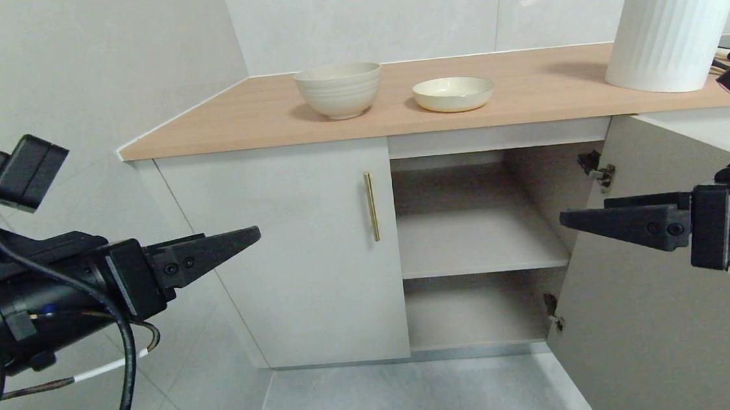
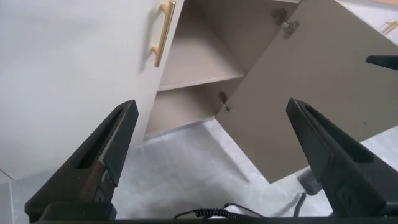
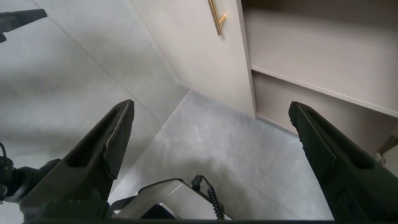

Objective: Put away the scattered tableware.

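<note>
With both arms low in front of the cabinet (image 1: 270, 157), the left gripper (image 1: 253, 234) sits at left, level with the closed door (image 1: 291, 256), tip pointing right. Its wrist view shows the jaws wide apart, with floor (image 2: 186, 168) and the cabinet's lower compartment visible between them. The right gripper (image 1: 565, 218) sits at right, in front of the open door (image 1: 646, 300), tip pointing left. Its jaws are also spread wide, with floor tiles between them. The two grippers are well apart, facing each other at about the same height. Both are below the countertop (image 1: 254, 119) and touch neither the doors nor the tableware. The tableware is on the countertop. A deep ribbed bowl (image 1: 339, 90) stands upright above the closed door. A shallow dish (image 1: 453, 93) is just right of it, above the open compartment. The two are near each other but not touching. A tall white ribbed cylinder (image 1: 676, 21) stands on the countertop far right, well apart from the dish. The closed door has a vertical brass handle (image 1: 371, 206) at its right edge. The open door is swung out toward near right. Inside, one shelf (image 1: 472, 242) splits the cabinet into an upper and a lower compartment. Light tiled wall behind and to the left.
</note>
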